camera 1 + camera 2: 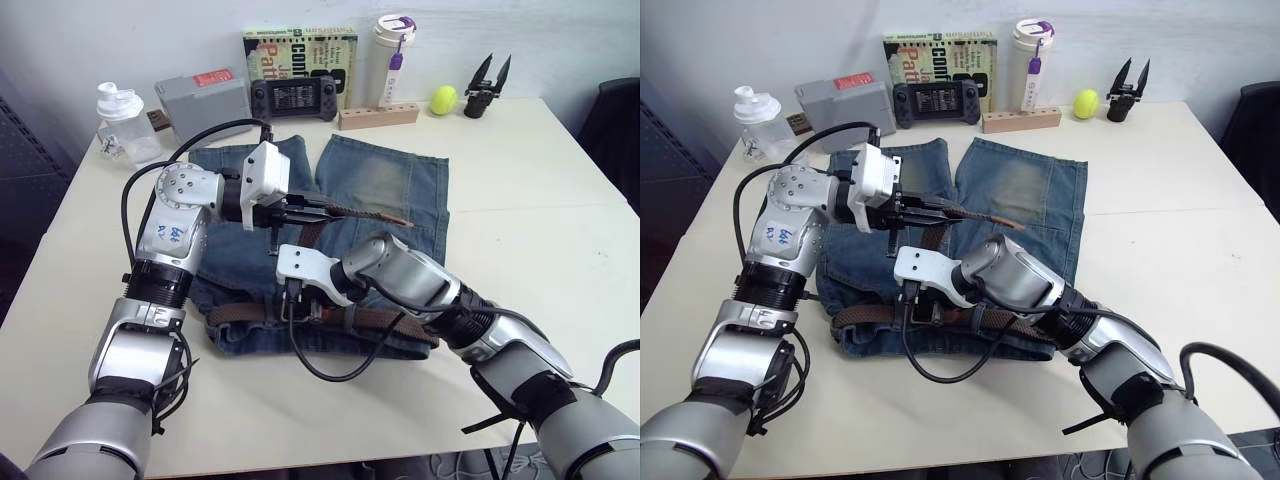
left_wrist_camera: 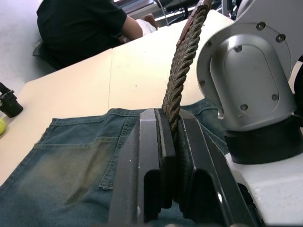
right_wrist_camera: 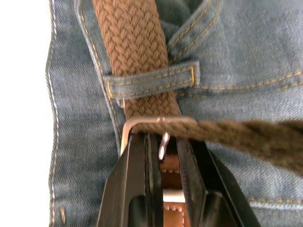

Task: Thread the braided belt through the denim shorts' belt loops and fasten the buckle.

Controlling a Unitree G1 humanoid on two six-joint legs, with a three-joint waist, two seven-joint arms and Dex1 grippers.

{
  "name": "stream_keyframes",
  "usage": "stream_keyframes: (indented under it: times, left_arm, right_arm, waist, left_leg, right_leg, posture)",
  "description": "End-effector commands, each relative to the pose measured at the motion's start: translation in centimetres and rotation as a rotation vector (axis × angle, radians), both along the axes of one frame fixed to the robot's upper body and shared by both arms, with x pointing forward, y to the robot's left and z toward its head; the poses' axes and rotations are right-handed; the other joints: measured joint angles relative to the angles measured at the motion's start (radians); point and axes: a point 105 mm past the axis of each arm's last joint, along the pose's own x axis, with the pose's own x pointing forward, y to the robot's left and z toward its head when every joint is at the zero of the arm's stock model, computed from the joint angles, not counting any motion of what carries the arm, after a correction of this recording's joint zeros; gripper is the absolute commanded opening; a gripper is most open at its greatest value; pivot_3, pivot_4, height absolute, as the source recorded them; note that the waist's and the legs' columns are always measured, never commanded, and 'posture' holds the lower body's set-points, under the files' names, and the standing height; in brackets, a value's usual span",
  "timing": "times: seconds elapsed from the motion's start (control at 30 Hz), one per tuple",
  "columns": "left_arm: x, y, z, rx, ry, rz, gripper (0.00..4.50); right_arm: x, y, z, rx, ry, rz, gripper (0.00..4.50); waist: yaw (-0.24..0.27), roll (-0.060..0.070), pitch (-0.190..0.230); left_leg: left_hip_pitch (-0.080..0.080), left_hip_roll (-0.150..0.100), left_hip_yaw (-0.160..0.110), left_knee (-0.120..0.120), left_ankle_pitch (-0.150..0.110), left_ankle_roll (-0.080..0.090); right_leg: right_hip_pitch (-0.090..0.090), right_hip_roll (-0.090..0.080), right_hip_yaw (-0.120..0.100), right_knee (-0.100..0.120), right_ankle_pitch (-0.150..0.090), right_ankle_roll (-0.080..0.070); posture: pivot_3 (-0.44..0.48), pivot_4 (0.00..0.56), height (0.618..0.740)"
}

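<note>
Low in the frame's centre, the right pincer (image 3: 163, 156) was closed on the buckle (image 3: 156, 124) at the waistband of the denim shorts (image 1: 385, 180), just beside one of the belt loops (image 3: 151, 80) with the braided belt (image 3: 135, 42) already through it. Higher, toward the left, the left pincer (image 2: 171, 137) was clamped on the belt's free end, lifted off the surface (image 1: 540, 200). Fastening likely called for steady tension while the right kept the frame still, so the prong could find a gap in the weave.
</note>
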Motion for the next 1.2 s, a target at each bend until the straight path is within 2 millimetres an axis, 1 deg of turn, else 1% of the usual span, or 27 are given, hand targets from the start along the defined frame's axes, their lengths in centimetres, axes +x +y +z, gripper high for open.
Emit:
stream_keyframes:
  times: [0.03, 0.1, 0.13, 0.2, 0.3, 0.33, 0.43, 0.47, 0.5, 0.57, 0.7, 0.77, 0.87, 0.93, 1.0, 1.03, 1.07, 1.13, 1.2]
  left_arm:
    - [-4.0, -5.4, 7.9, -0.229, -0.246, -0.206, 0.0]
    - [-4.0, -5.5, 7.9, -0.237, -0.242, -0.2, 0.0]
    - [-3.8, -5.2, 7.7, -0.238, -0.237, -0.182, 0.0]
    - [-3.2, -4.2, 7.1, -0.24, -0.215, -0.131, 0.0]
    - [-1.6, -0.5, 4.8, -0.228, -0.165, 0.032, 0.0]
    - [-1.1, 1.3, 3.4, -0.212, -0.143, 0.109, 0.0]
    - [-0.8, 4.4, 1.2, -0.185, -0.103, 0.241, 0.0]
    - [-0.9, 5.9, 0.1, -0.176, -0.084, 0.306, 0.0]
    - [-1.1, 7.0, -0.6, -0.167, -0.072, 0.349, 0.0]
    - [-1.7, 8.9, -1.9, -0.151, -0.051, 0.435, 0.0]
    - [-3.0, 10.3, -3.8, -0.099, -0.032, 0.507, 0.0]
    - [-3.3, 10.6, -4.4, -0.078, -0.027, 0.527, 0.0]
    - [-3.9, 11.2, -5.5, -0.046, -0.012, 0.551, 0.0]
    - [-4.2, 11.2, -5.9, -0.028, -0.011, 0.552, 0.0]
    - [-4.3, 11.2, -6.0, -0.024, -0.009, 0.555, 0.0]
    - [-4.4, 11.1, -6.0, -0.024, -0.008, 0.556, 0.0]
    - [-4.4, 11.1, -6.0, -0.029, -0.007, 0.556, 0.0]
    - [-4.3, 11.0, -5.9, -0.047, -0.001, 0.558, 0.0]
    - [-4.2, 11.0, -5.5, -0.066, -0.002, 0.561, 0.0]
  right_arm:
    - [-4.2, -0.3, -8.2, -0.214, 0.22, 0.049, 0.86]
    - [-4.2, -0.3, -8.3, -0.215, 0.221, 0.046, 0.86]
    - [-4.1, -0.3, -8.3, -0.212, 0.219, 0.042, 0.86]
    - [-3.8, -0.2, -8.1, -0.194, 0.206, 0.025, 0.86]
    - [-2.8, -0.2, -6.6, -0.098, 0.143, -0.041, 0.86]
    - [-2.3, -0.2, -5.6, -0.042, 0.1, -0.066, 0.86]
    - [-1.6, -0.2, -3.5, 0.084, 0.029, -0.139, 0.86]
    - [-1.4, -0.4, -2.1, 0.153, -0.018, -0.164, 0.86]
    - [-1.2, -0.6, -1.0, 0.199, -0.053, -0.182, 0.86]
    - [-1.4, -1.1, 1.7, 0.323, -0.123, -0.195, 0.86]
    - [-2.1, -1.9, 4.8, 0.474, -0.178, -0.222, 0.86]
    - [-2.4, -2.1, 5.7, 0.527, -0.182, -0.235, 0.86]
    - [-2.9, -3.0, 7.9, 0.62, -0.229, -0.247, 0.86]
    - [-3.4, -3.4, 8.1, 0.633, -0.24, -0.244, 0.86]
    - [-4.1, -4.3, 6.9, 0.566, -0.296, -0.227, 1.39]
    - [-4.4, -4.5, 6.6, 0.547, -0.312, -0.221, 1.56]
    - [-4.5, -4.8, 5.8, 0.514, -0.34, -0.213, 2.03]
    - [-4.6, -5.2, 4.3, 0.434, -0.404, -0.192, 2.79]
    - [-4.6, -5.5, 3.2, 0.386, -0.465, -0.175, 3.73]
  waist:
    - [0.006, 0.0, 0.0]
    - [0.014, -0.003, -0.002]
    - [0.004, -0.004, -0.002]
    - [-0.014, 0.0, -0.002]
    - [-0.022, 0.004, -0.003]
    - [-0.024, 0.004, -0.003]
    - [-0.023, 0.004, -0.004]
    - [-0.023, 0.004, -0.004]
    - [-0.023, 0.004, -0.004]
    - [-0.019, 0.004, -0.003]
    - [-0.011, -0.002, 0.003]
    - [-0.009, -0.002, 0.004]
    - [-0.005, -0.002, 0.004]
    - [-0.003, -0.001, 0.004]
    - [0.005, -0.001, 0.004]
    - [0.008, -0.001, 0.004]
    - [0.008, -0.002, 0.004]
    - [0.005, -0.002, 0.005]
    - [0.004, -0.002, 0.005]
  left_leg:
    - [0.0, 0.0, 0.0, 0.0, 0.0, 0.0]
    - [-0.001, 0.0, -0.001, 0.001, 0.0, 0.0]
    - [-0.001, 0.0, -0.003, 0.002, 0.0, 0.0]
    - [-0.001, 0.0, 0.001, 0.001, 0.0, 0.0]
    - [0.0, 0.001, 0.0, -0.004, 0.0, 0.0]
    - [0.0, 0.002, -0.001, -0.004, 0.0, 0.0]
    - [0.0, 0.001, -0.008, -0.003, 0.0, 0.0]
    - [0.0, 0.001, -0.01, -0.003, 0.0, 0.0]
    - [0.0, 0.001, -0.01, -0.003, 0.0, 0.0]
    - [0.0, 0.001, -0.01, -0.003, 0.0, 0.0]
    - [-0.006, 0.0, -0.013, -0.002, 0.0, 0.0]
    - [-0.007, 0.0, -0.014, -0.002, 0.0, 0.0]
    - [-0.006, 0.001, -0.013, -0.002, 0.0, 0.0]
    - [-0.006, 0.001, -0.013, -0.002, 0.0, 0.0]
    - [-0.006, 0.001, -0.013, -0.003, 0.0, 0.0]
    - [-0.006, 0.0, -0.013, -0.003, 0.0, 0.0]
    - [-0.006, 0.0, -0.013, -0.003, 0.0, 0.0]
    - [-0.007, 0.0, -0.012, -0.003, 0.0, 0.0]
    - [-0.005, 0.0, -0.01, -0.003, 0.0, 0.0]
  right_leg:
    - [0.0, 0.0, 0.0, 0.0, 0.0, 0.0]
    - [0.001, 0.0, -0.001, 0.0, 0.0, 0.0]
    - [0.001, 0.0, -0.001, 0.0, 0.0, 0.0]
    - [-0.001, 0.001, 0.001, 0.0, 0.0, 0.0]
    - [-0.002, 0.002, 0.0, 0.001, 0.0, -0.001]
    - [-0.002, 0.002, 0.0, 0.001, -0.001, -0.001]
    - [-0.002, 0.001, 0.0, 0.001, 0.0, -0.001]
    - [-0.002, 0.001, 0.0, 0.001, 0.0, -0.001]
    - [-0.002, 0.001, 0.0, 0.001, 0.0, -0.001]
    - [-0.002, 0.0, 0.001, 0.0, 0.0, -0.001]
    - [-0.004, 0.0, -0.001, -0.001, 0.0, -0.001]
    - [-0.005, 0.0, 0.0, -0.001, 0.0, 0.0]
    - [-0.005, 0.001, 0.0, -0.001, 0.0, 0.0]
    - [-0.005, 0.001, 0.0, -0.001, 0.0, -0.001]
    - [-0.005, 0.001, 0.0, -0.001, 0.0, -0.001]
    - [-0.005, 0.001, 0.0, -0.001, 0.0, -0.001]
    - [-0.004, 0.001, 0.0, -0.001, 0.0, -0.001]
    - [-0.005, 0.001, 0.001, -0.003, 0.0, -0.001]
    - [-0.005, 0.001, 0.001, -0.003, 0.0, 0.0]
  posture:
    - [0.0, 0.15, 0.726]
    - [0.0, 0.15, 0.726]
    - [0.0, 0.15, 0.726]
    - [0.0, 0.15, 0.726]
    - [0.0, 0.15, 0.726]
    - [0.0, 0.15, 0.726]
    - [0.0, 0.15, 0.726]
    - [0.0, 0.15, 0.726]
    - [0.0, 0.15, 0.726]
    - [0.0, 0.15, 0.726]
    - [0.0, 0.15, 0.726]
    - [0.0, 0.15, 0.726]
    - [0.0, 0.15, 0.726]
    - [0.0, 0.15, 0.726]
    - [0.0, 0.15, 0.726]
    - [0.0, 0.15, 0.726]
    - [0.0, 0.15, 0.726]
    - [0.0, 0.15, 0.726]
    - [0.0, 0.15, 0.726]
